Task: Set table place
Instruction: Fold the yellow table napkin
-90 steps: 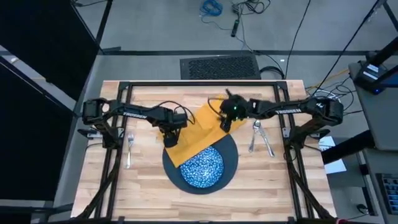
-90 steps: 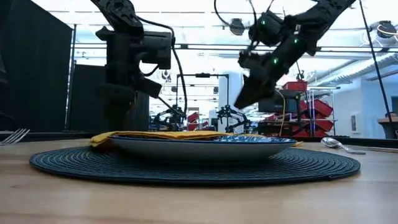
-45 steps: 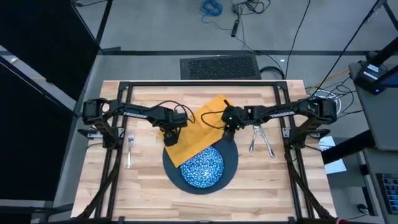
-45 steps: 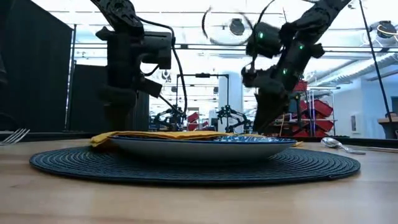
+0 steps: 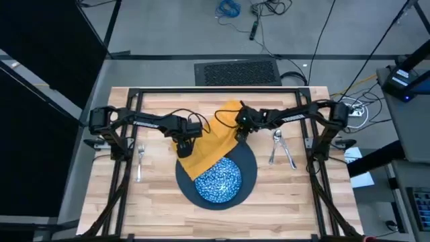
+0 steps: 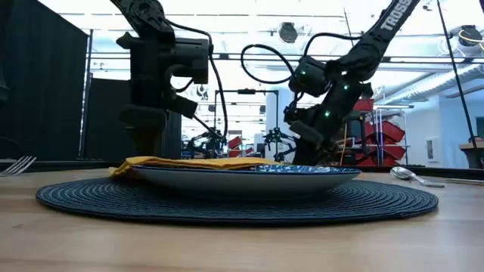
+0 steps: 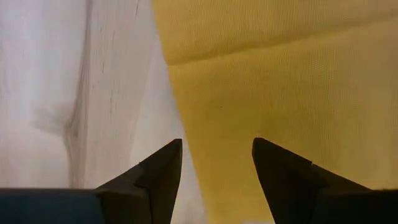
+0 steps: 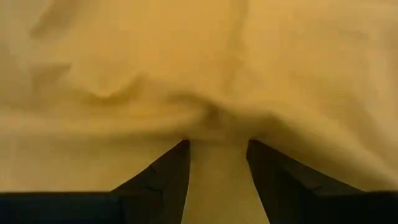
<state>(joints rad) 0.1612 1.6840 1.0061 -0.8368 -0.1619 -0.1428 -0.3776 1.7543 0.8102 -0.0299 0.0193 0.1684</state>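
R gripper (image 5: 240, 125) is open over the mustard-yellow napkin (image 5: 209, 144) at its right edge; "TROSSEN" reads on the arm. L gripper (image 5: 183, 146) sits at the napkin's left edge, fingers apart, cloth between. Napkin lies partly over the speckled dish (image 5: 218, 179) on the dark placemat (image 5: 246, 165). Fork (image 5: 140, 161) lies left, knife and spoon (image 5: 275, 144) right.

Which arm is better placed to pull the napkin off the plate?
Likely the right: its gripper has a fold of cloth just ahead of its open fingers at the napkin. The left gripper only straddles the napkin's edge, fingers open.
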